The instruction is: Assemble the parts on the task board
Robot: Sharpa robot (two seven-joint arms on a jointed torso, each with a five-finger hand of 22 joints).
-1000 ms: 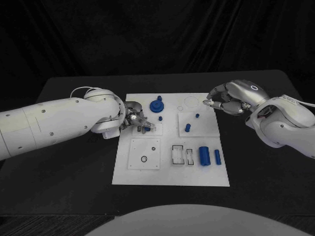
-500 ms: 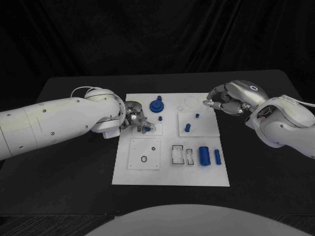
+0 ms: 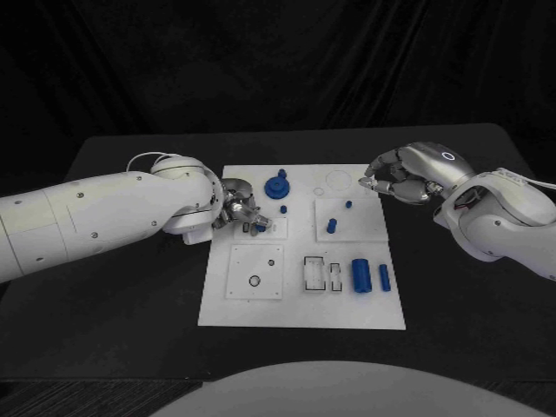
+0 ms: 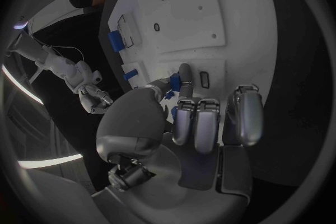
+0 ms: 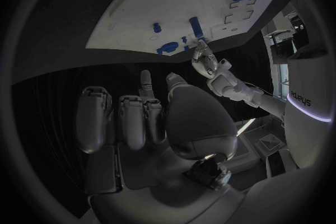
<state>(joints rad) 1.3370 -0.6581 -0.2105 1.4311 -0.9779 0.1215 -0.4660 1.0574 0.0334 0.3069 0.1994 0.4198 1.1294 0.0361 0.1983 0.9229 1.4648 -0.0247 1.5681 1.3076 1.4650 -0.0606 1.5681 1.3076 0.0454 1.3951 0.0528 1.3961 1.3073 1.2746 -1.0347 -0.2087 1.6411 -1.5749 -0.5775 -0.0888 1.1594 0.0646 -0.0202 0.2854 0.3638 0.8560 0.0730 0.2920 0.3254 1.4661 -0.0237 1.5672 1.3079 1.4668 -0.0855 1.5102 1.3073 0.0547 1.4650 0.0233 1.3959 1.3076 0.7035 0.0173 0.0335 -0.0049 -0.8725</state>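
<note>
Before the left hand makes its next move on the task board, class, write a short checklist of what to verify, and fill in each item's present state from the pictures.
1. Left hand is over the task board: ok, it sits at the board's left edge, in the far half.
2. Left hand grips a part: cannot tell; the left wrist view shows a small blue piece at its thumb and finger, contact unclear.
3. Right hand is off the board: no, its fingertips hover over the far right corner, fingers curled, nothing seen in it.
4. Two blue cylinders lie undisturbed: ok, side by side, near right.
5. Round blue part stands clear of the left hand: ok, apart.
</note>
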